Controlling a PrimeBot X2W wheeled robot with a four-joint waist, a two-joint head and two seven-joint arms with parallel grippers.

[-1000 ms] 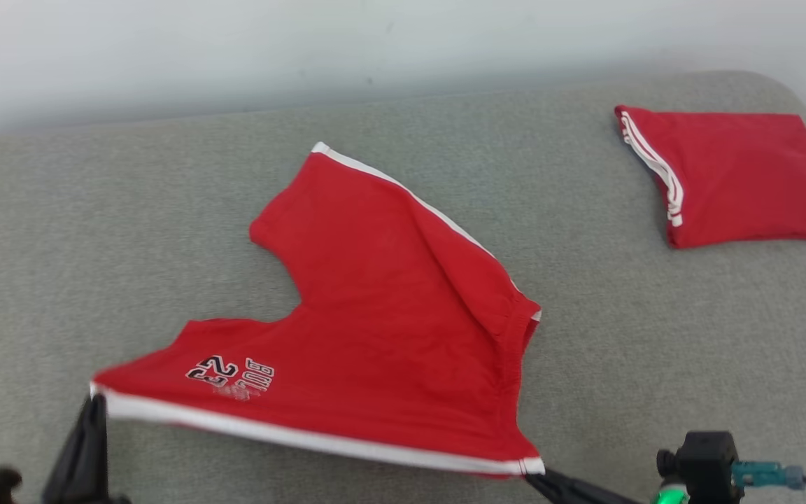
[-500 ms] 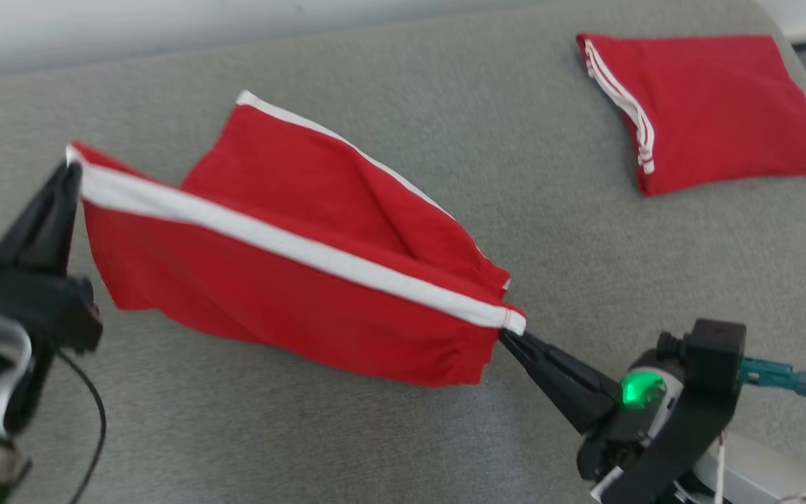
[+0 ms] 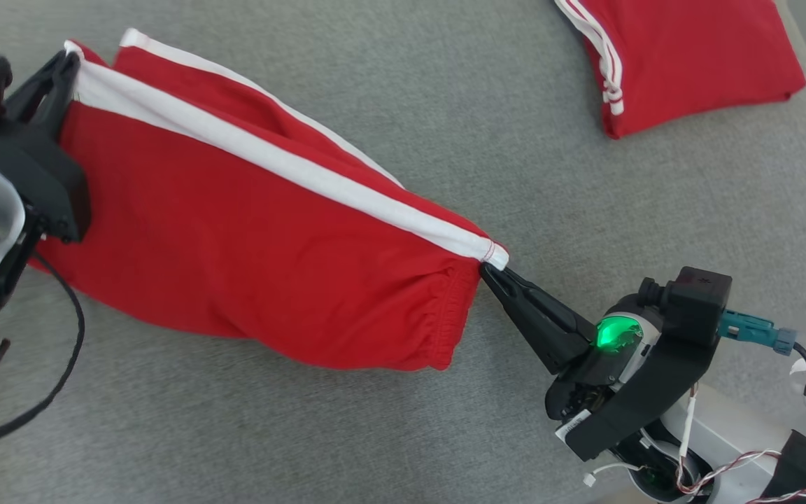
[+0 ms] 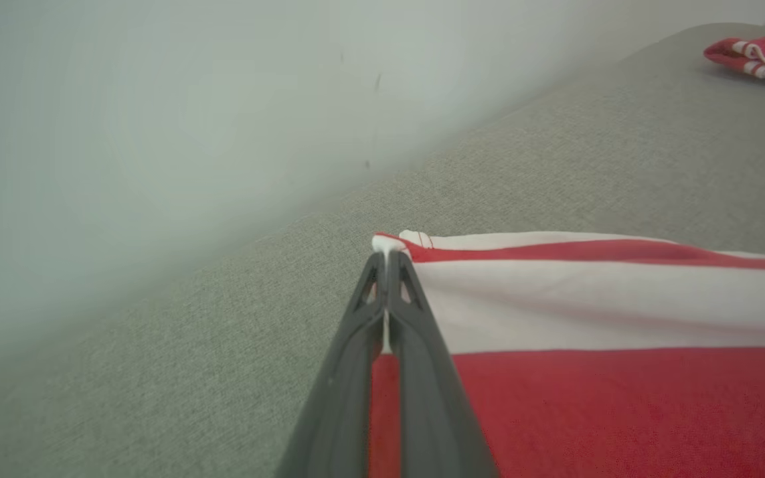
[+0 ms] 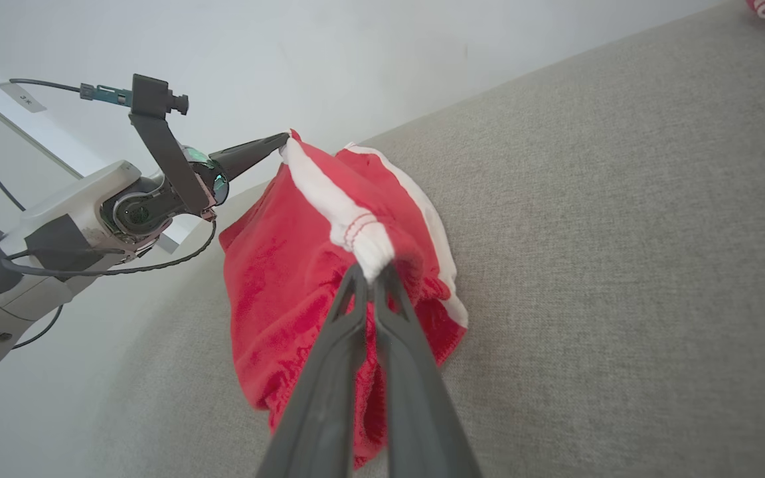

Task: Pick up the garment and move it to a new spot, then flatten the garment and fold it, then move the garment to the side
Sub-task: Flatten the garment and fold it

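Grey soft fabric covers the big flat cushion (image 3: 445, 105) under everything, and a pale wall (image 4: 123, 133) stands behind it. The red garment (image 3: 256, 238) with white stripes is held up between the two grippers. Its top edge is pulled out in a straight line. The rest of it hangs down in a loose bag shape toward the cushion, and its bottom looks like it rests there. The left gripper (image 3: 67, 63) is pinched tight on one white corner at the far left. The right gripper (image 3: 490, 269) is pinched tight on the other white corner, beside the crinkly waist band. Each pair of dark fingers is squeezed together with only thin fabric between them. A green light (image 3: 613, 332) glows on the right wrist. A folded red cloth (image 3: 683, 56) with white stripes lies on the cushion, well apart, at the far right.
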